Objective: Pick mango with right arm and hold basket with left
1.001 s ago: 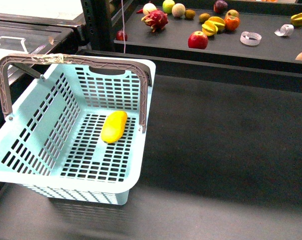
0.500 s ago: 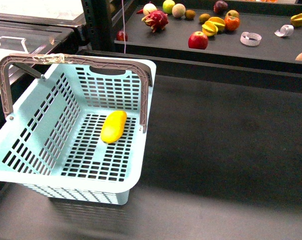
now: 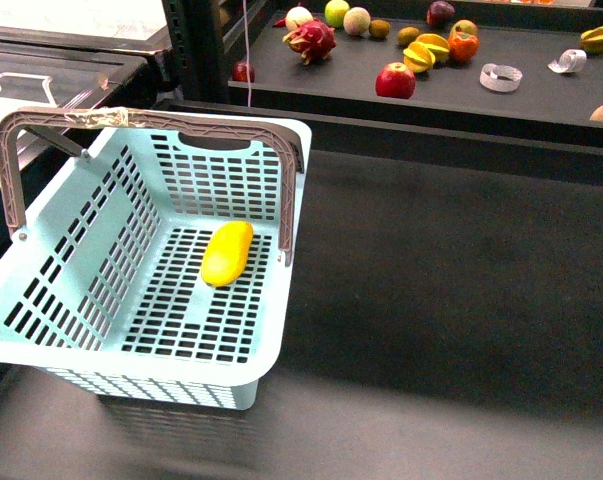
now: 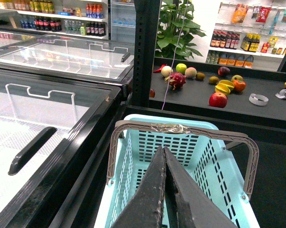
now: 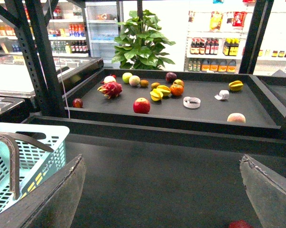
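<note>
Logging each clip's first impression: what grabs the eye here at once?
The pale aqua basket at the near left of the dark counter, handles raised, with the yellow mango lying alone on its slotted base. Behind it, a raised dark shelf scattered with fruit, a red apple prominent. Neither arm appears in the front view.

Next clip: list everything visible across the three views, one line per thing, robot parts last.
basket: 1, pale aqua, grey-brown taped handles up, near left of dark counter
mango: 1, yellow, lying on the basket floor
red apple: 1, red, front of rear fruit tray
dragon fruit: 1, pink-red, tray's left end
star fruit: 3, yellow, two mid-tray, one at tray's right end
tape rolls: 2, pale, right half of tray
other fruit: several, mixed colours, along tray's back
potted plant: 1, green, behind tray
left gripper: 1, black, shut, above basket
right gripper: 1, dark, open, over counter
</note>
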Tool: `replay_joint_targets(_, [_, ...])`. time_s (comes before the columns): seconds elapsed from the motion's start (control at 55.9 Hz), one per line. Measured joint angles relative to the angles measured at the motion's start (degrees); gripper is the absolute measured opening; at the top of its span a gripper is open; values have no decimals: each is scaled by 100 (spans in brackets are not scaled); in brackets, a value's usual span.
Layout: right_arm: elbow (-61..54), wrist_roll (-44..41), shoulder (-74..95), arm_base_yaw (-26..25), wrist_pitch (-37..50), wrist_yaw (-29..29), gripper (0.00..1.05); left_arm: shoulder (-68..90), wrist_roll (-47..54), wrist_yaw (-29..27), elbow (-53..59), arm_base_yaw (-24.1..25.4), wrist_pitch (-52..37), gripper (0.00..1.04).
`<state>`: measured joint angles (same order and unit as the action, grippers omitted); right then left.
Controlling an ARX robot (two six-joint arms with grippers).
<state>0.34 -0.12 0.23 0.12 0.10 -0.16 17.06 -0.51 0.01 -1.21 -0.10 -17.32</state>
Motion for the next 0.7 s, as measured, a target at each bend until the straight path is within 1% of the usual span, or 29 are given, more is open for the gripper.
replay_joint_targets(0.375, [0, 2, 0, 0, 0, 2, 97, -706, 4, 0, 0, 0, 706, 2])
replay_joint_targets(0.393, [0, 2, 0, 0, 0, 2, 97, -772, 4, 0, 0, 0, 774, 2])
replay_joint_targets(0.447, [0, 2, 0, 0, 0, 0, 97, -1244, 9, 7, -2, 0, 1425, 2])
replay_joint_targets(0.483, [0, 2, 0, 0, 0, 2, 97, -1504, 7, 0, -2, 0, 1655, 2])
replay_joint_targets(0.697, [0, 0, 0, 0, 0, 0, 97, -1672, 9, 0, -2, 0, 1718, 2])
